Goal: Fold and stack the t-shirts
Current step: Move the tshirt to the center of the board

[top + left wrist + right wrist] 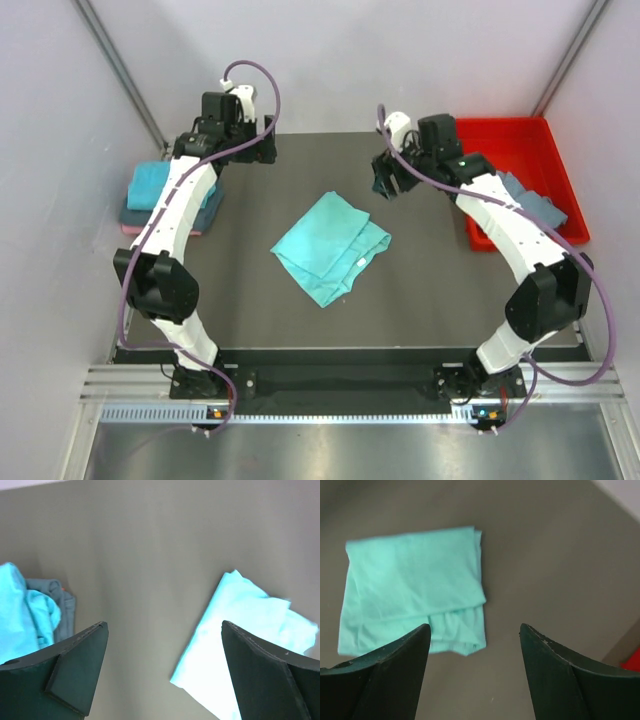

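Observation:
A turquoise t-shirt lies folded into a rough square in the middle of the dark table; it also shows in the left wrist view and the right wrist view. At the table's left edge sits a stack of folded t-shirts, teal on top of slate blue and pink, seen too at the left. A slate grey-blue t-shirt lies in the red tray. My left gripper hangs open above the far left of the table, holding nothing. My right gripper is open and empty, just right of the folded shirt's far corner.
The red tray stands at the far right of the table. Grey walls close in the left, right and back. Both arm bases sit on the metal rail at the near edge.

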